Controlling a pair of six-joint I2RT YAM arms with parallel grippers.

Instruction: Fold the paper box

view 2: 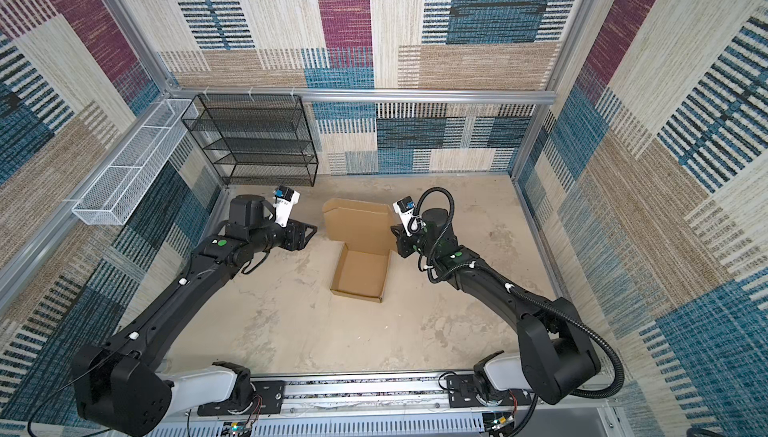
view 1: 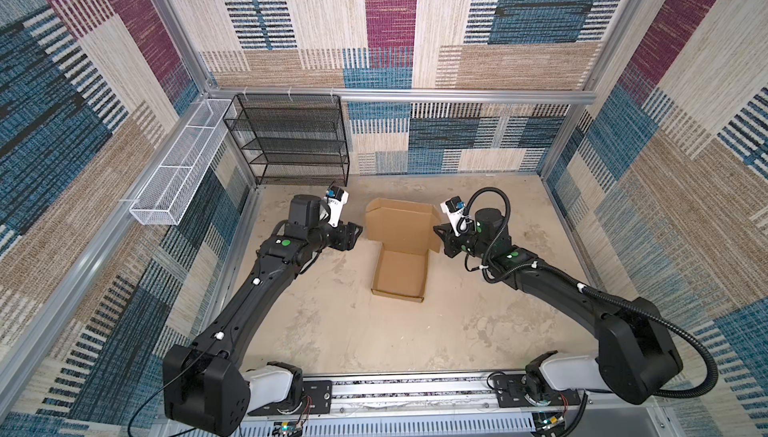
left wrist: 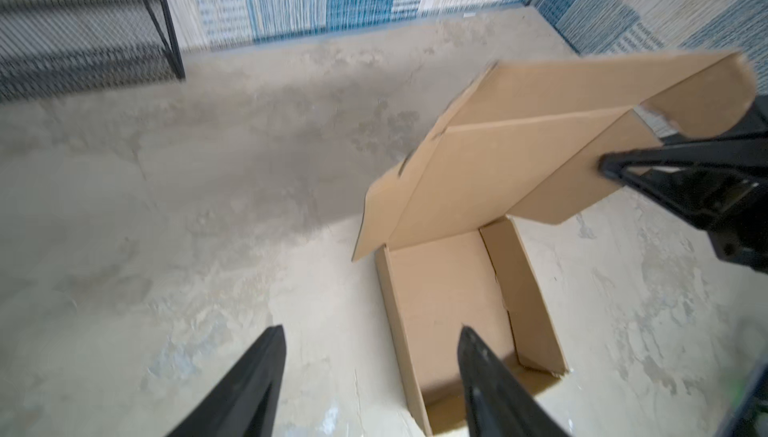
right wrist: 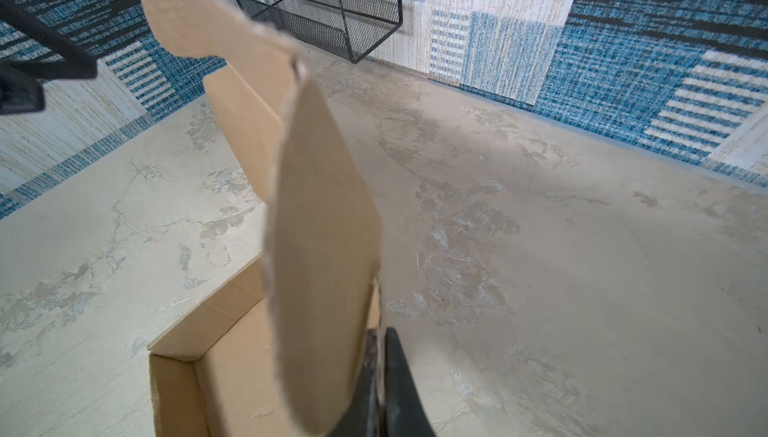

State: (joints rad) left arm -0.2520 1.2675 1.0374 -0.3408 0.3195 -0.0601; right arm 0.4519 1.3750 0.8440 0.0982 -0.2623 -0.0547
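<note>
the paper box (view 1: pixel 400 275) sits near the middle of the table (view 1: pixel 332 343), between the two arms in both top views (view 2: pixel 360 272). its shallow tray lies flat on the surface with the low walls up and the open side facing up. the lid (view 1: pixel 401 223) rises from the tray's far edge, tilted up rather than lying flat, with a flap at each side.

the right gripper (view 1: pixel 437 232) is at the lid's right flap, fingers together and pinched on the flap's edge. its wrist view shows the cardboard (right wrist: pixel 324 227) running down into the closed fingers (right wrist: pixel 399 381).

the left gripper (view 1: pixel 356 234) hovers just beside the lid's left flap without touching it. its fingers (left wrist: pixel 266 368) are spread apart and hold nothing.

a black mesh shelf (view 1: pixel 291 139) stands against the back wall. a white wire basket (view 1: pixel 178 173) hangs on the left wall.
</note>
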